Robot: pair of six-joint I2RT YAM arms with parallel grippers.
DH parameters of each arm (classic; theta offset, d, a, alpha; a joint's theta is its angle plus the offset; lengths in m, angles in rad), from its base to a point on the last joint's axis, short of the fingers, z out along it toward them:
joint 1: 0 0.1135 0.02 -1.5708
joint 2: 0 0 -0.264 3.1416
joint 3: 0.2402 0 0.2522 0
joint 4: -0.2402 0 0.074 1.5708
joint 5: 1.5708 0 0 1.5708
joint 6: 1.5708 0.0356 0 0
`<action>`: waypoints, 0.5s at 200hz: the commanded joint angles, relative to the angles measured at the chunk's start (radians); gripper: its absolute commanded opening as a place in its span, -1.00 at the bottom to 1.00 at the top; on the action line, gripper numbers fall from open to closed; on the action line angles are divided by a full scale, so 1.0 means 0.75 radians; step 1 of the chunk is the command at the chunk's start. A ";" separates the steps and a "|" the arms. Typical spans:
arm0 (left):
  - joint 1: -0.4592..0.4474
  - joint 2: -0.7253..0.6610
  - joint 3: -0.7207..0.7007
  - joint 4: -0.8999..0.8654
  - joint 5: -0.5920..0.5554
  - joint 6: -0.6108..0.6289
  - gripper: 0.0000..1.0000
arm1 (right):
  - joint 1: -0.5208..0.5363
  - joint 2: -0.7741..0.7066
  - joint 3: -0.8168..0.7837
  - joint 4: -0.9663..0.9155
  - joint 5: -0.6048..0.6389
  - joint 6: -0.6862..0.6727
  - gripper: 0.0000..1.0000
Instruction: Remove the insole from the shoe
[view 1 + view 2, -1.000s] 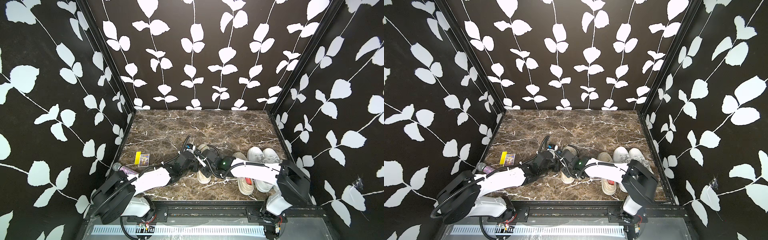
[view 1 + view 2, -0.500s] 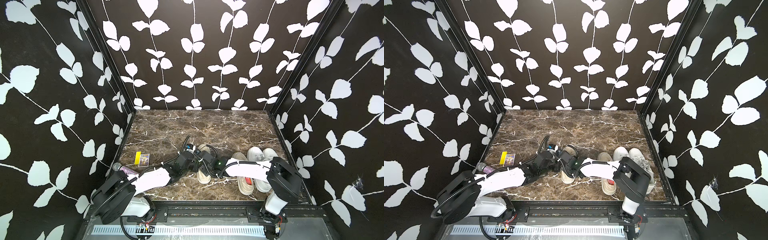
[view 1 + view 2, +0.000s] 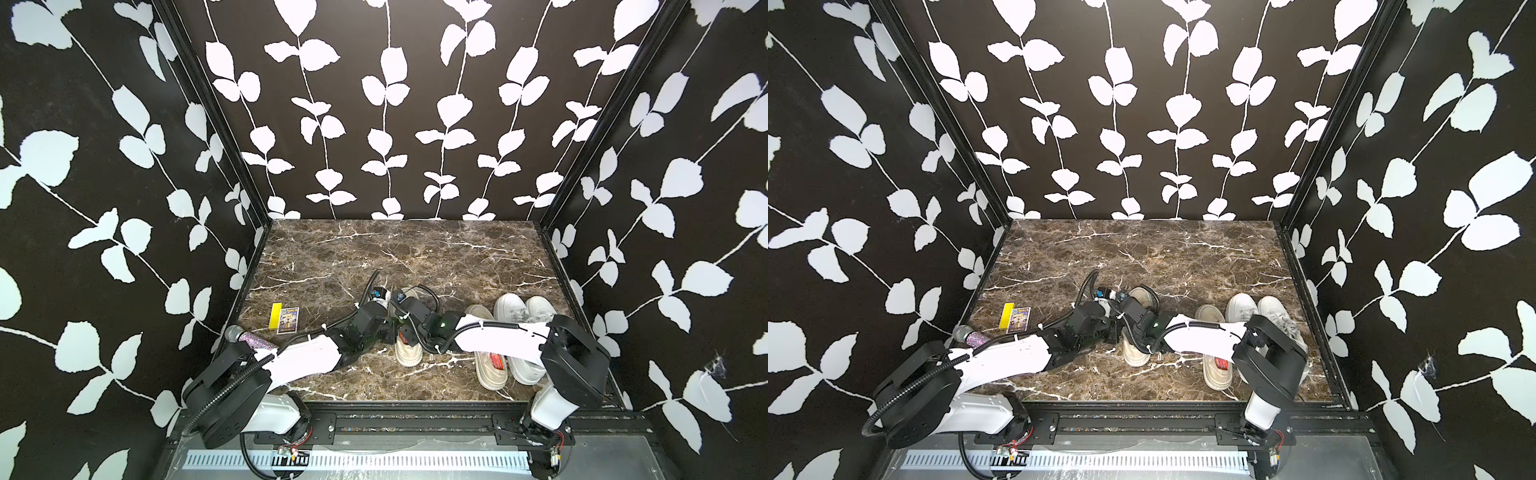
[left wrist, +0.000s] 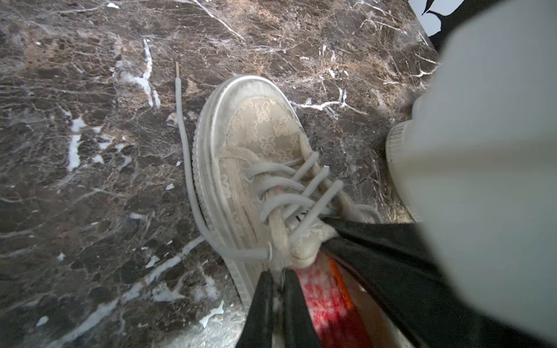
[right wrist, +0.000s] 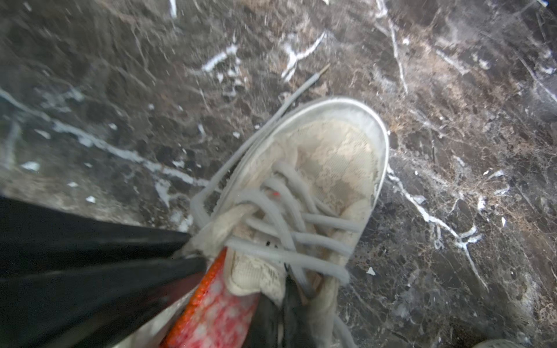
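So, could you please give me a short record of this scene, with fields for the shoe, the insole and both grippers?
shoe: beige lace shoe, laced, on the marble table
insole: red patterned insole, inside the shoe, only its heel end showing
left gripper: shut on the shoe's collar edge
right gripper: shut beside the tongue; what it pinches is unclear
nearby: second beige shoe, white sneakers, card box, microphone
stage: insole not yet removed
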 commanded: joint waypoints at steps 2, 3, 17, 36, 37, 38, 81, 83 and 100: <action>0.007 -0.002 0.022 -0.062 -0.023 0.034 -1.00 | -0.019 -0.066 -0.004 0.054 -0.001 0.057 -1.00; 0.007 -0.002 0.023 -0.064 -0.022 0.035 -1.00 | -0.019 -0.067 -0.004 0.054 -0.001 0.059 -1.00; 0.007 0.005 0.038 -0.082 -0.005 0.056 -1.00 | -0.039 -0.111 -0.001 0.054 -0.021 0.091 -1.00; 0.006 0.012 0.052 -0.103 0.005 0.087 -1.00 | -0.072 -0.138 0.010 0.054 -0.049 0.142 -1.00; 0.007 0.012 0.051 -0.103 0.006 0.089 -1.00 | -0.073 -0.139 0.010 0.054 -0.050 0.143 -1.00; 0.007 0.013 0.052 -0.106 0.006 0.091 -1.00 | -0.073 -0.139 0.011 0.054 -0.052 0.144 -1.00; 0.007 0.022 0.093 -0.135 0.052 0.169 -0.94 | -0.101 -0.119 0.040 0.073 -0.182 0.189 -1.00; 0.007 0.022 0.095 -0.135 0.053 0.176 -0.93 | -0.100 -0.119 0.041 0.074 -0.190 0.188 -1.00; 0.007 0.006 0.104 -0.139 0.033 0.202 -0.73 | -0.101 -0.122 0.025 0.102 -0.246 0.181 -1.00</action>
